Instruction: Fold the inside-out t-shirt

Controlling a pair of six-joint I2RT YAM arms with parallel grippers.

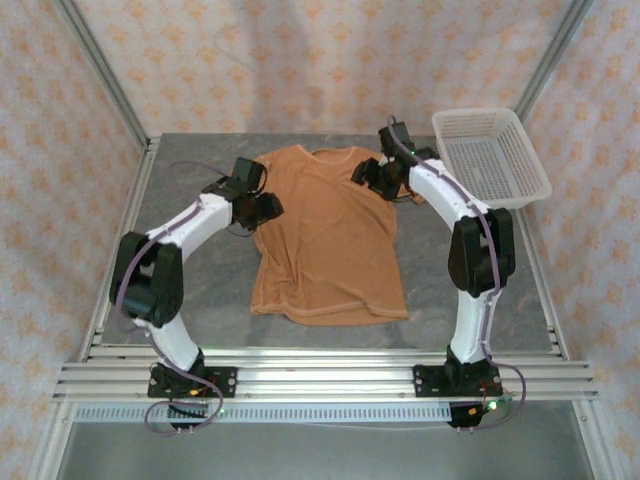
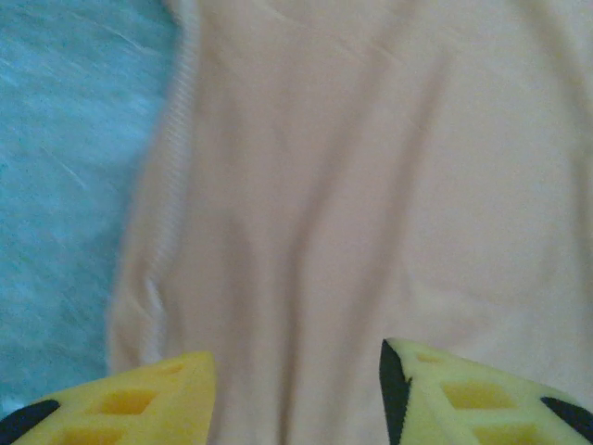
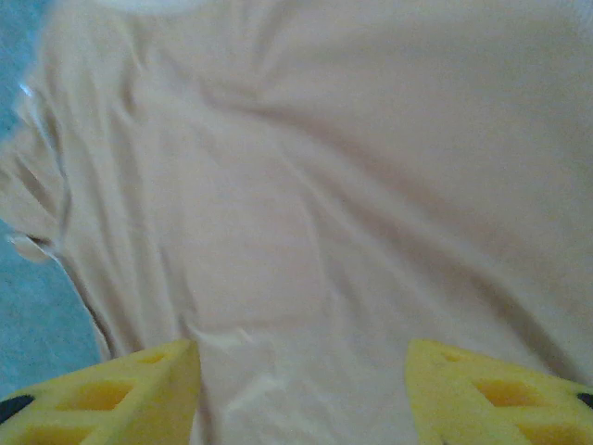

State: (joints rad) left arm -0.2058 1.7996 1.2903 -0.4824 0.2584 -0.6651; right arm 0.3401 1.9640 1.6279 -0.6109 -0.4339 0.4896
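On the table (image 1: 215,292), t-shirt (image 1: 325,235) lies spread.

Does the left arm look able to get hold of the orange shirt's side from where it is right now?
Probably yes. The left gripper hangs right over the t-shirt near its left edge, fingers apart with bare fabric between them, and nothing lies in the way on the table.

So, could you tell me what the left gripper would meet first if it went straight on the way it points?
Most likely the t-shirt: the left gripper, jaws apart, points at its fabric, though depth is unclear.
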